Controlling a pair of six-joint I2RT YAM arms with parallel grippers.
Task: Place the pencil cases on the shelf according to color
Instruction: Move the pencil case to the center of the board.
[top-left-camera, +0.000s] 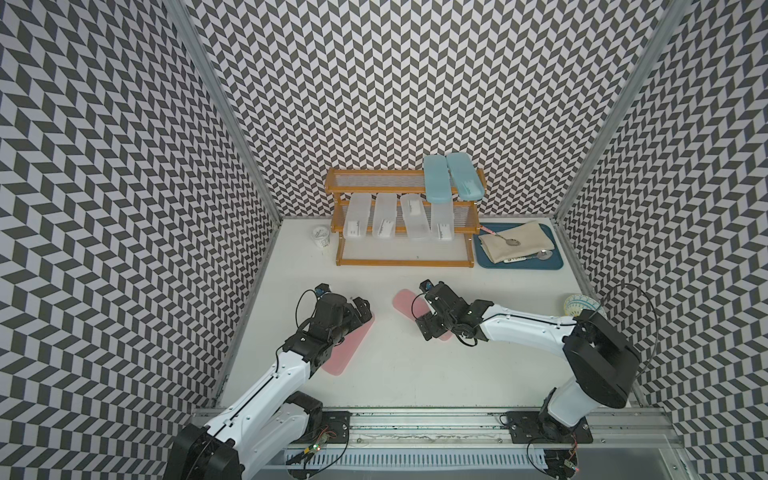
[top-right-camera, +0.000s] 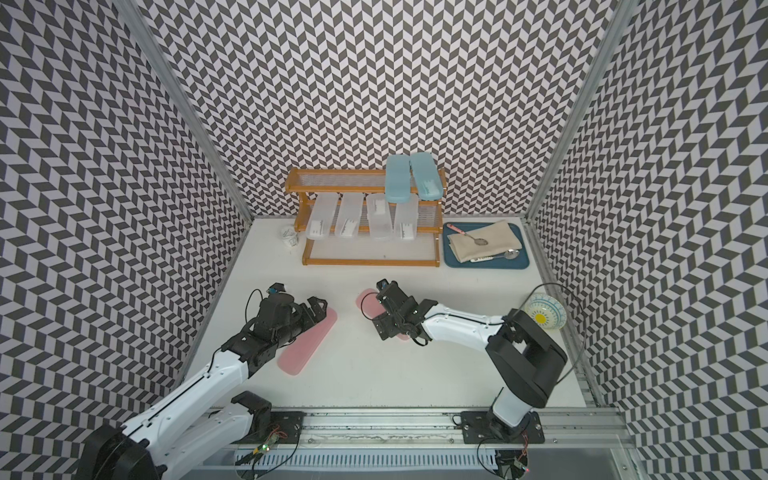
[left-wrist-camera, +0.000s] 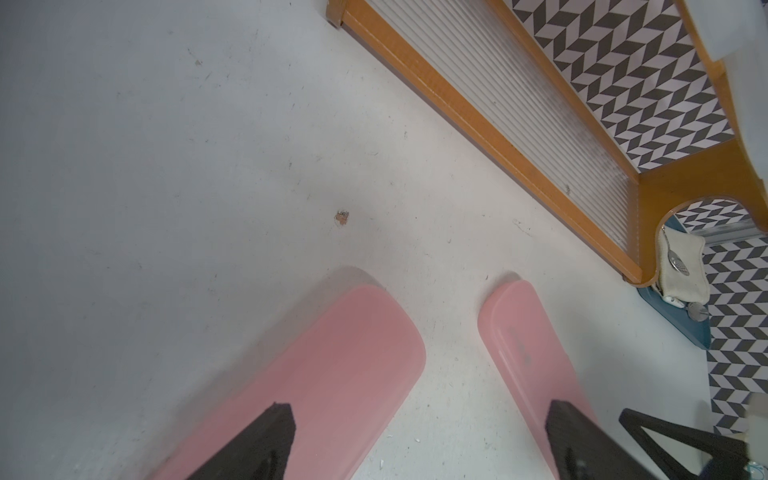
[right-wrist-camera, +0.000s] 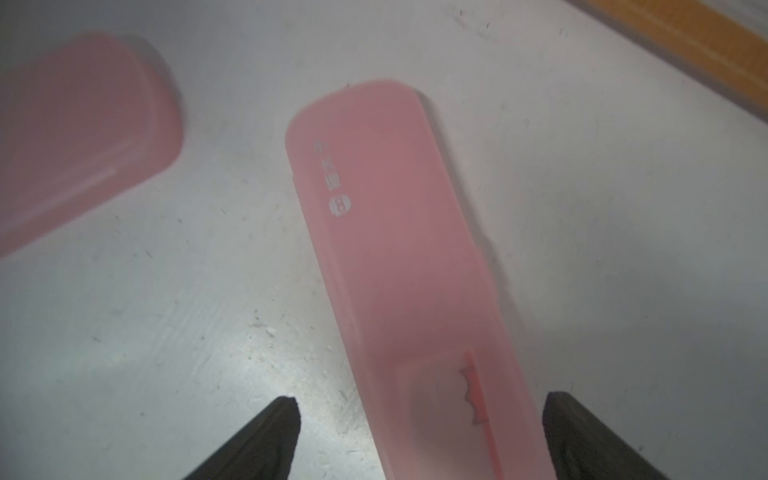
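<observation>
Though covered overhead, pink case (right-wrist-camera: 395, 257) label (right-wrist-camera: 436, 395) shows wristside.

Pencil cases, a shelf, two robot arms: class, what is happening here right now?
A two-armed robot is sorting pencil cases by colour onto the shelf. Two blue cases sit on the top tier, four clear cases on the middle one. Both pink cases lie on the table. The right gripper is open astride one; the left gripper, open, is over the other.

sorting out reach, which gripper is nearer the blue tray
Right. The right gripper is over a pink case, short of the blue tray; the left gripper is farther away, over the other pink case.
</observation>
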